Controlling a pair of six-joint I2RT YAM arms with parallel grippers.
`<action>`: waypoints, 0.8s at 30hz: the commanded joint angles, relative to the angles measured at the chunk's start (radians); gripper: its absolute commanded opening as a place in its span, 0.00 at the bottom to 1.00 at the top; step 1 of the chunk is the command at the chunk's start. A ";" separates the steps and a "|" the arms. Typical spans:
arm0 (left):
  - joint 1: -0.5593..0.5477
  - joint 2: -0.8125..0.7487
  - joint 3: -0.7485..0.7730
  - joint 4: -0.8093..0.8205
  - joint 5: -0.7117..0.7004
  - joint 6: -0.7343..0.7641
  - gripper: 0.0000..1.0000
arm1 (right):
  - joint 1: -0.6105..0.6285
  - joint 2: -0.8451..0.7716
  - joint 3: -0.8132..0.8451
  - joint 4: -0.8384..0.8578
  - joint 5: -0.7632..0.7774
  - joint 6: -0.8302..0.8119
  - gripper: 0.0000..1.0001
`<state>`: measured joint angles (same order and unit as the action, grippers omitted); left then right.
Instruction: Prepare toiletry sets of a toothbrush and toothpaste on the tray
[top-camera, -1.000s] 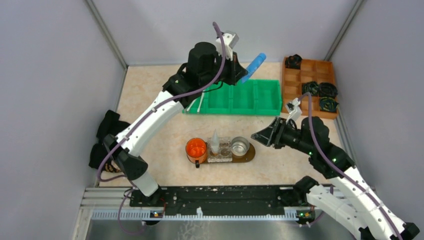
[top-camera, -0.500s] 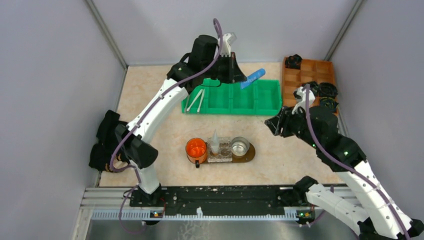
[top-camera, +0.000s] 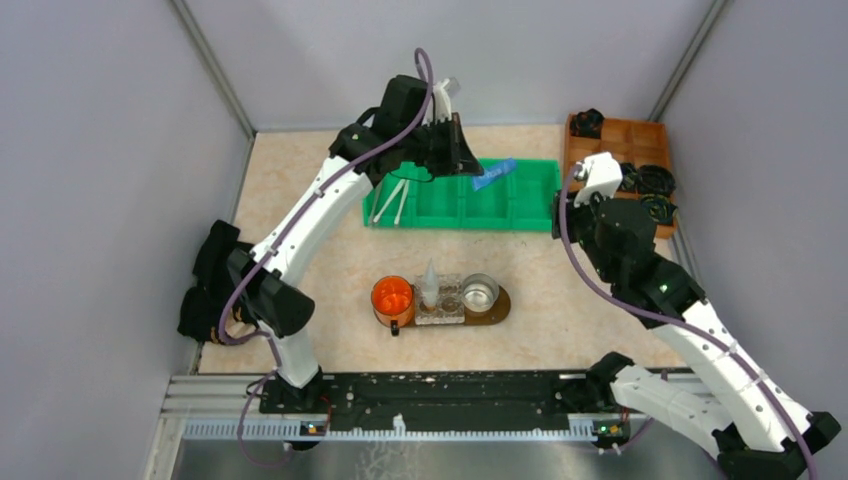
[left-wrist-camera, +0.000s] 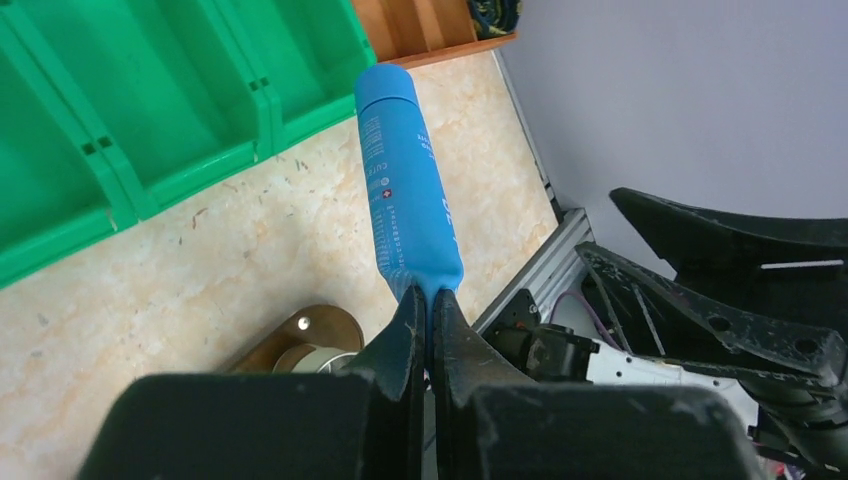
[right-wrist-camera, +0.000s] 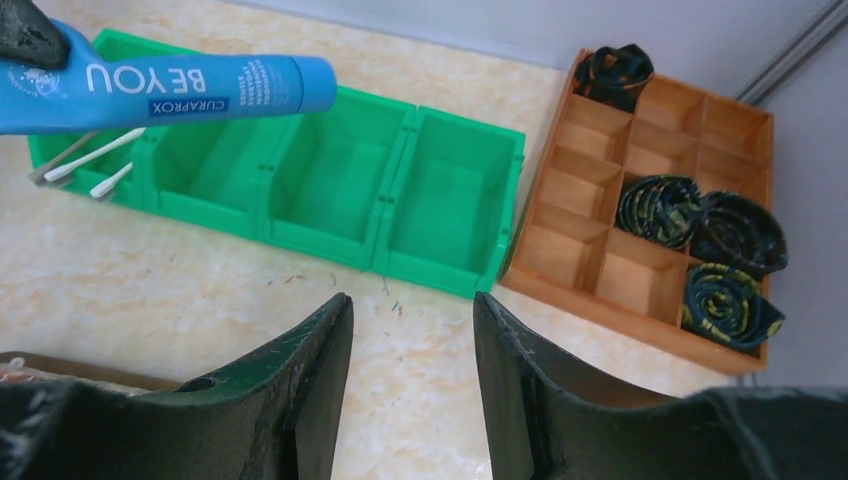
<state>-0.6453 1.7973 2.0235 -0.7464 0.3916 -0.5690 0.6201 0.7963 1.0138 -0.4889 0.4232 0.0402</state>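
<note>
My left gripper (top-camera: 468, 163) is shut on the flat end of a blue squeeze tube (top-camera: 495, 174) and holds it in the air over the green bin's middle compartments. The tube also shows in the left wrist view (left-wrist-camera: 408, 190), pinched between the jaws (left-wrist-camera: 428, 300), and in the right wrist view (right-wrist-camera: 190, 92). White toothbrush sticks (top-camera: 392, 203) lie in the bin's left compartment (right-wrist-camera: 90, 160). The dark brown tray (top-camera: 497, 305) sits mid-table. My right gripper (right-wrist-camera: 412, 305) is open and empty, above the table in front of the bin's right end. No white tube is in view.
The tray holds an orange cup (top-camera: 392, 297), a clear holder with a white cone (top-camera: 431, 280) and a metal cup (top-camera: 481, 292). The green bin (top-camera: 460, 222) stands at the back. An orange-brown box (top-camera: 640, 135) with dark rolled items sits back right. Black cloth (top-camera: 210, 280) lies at left.
My left gripper has lowered the blue tube and tilted it flatter over the bin. My right arm has swung right and back, from near the tray to the bin's right end.
</note>
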 joint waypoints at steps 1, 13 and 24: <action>0.005 -0.040 -0.009 -0.073 -0.089 -0.079 0.00 | 0.011 0.018 -0.009 0.200 0.003 -0.151 0.48; 0.005 -0.009 0.018 -0.246 -0.260 -0.335 0.00 | 0.173 0.211 0.043 0.291 -0.168 -0.239 0.47; 0.006 0.028 0.014 -0.217 -0.226 -0.512 0.00 | 0.382 0.249 -0.016 0.523 0.011 -0.331 0.44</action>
<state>-0.6453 1.8000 2.0117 -0.9634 0.1471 -0.9504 0.9604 1.0603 1.0031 -0.1417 0.3370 -0.2432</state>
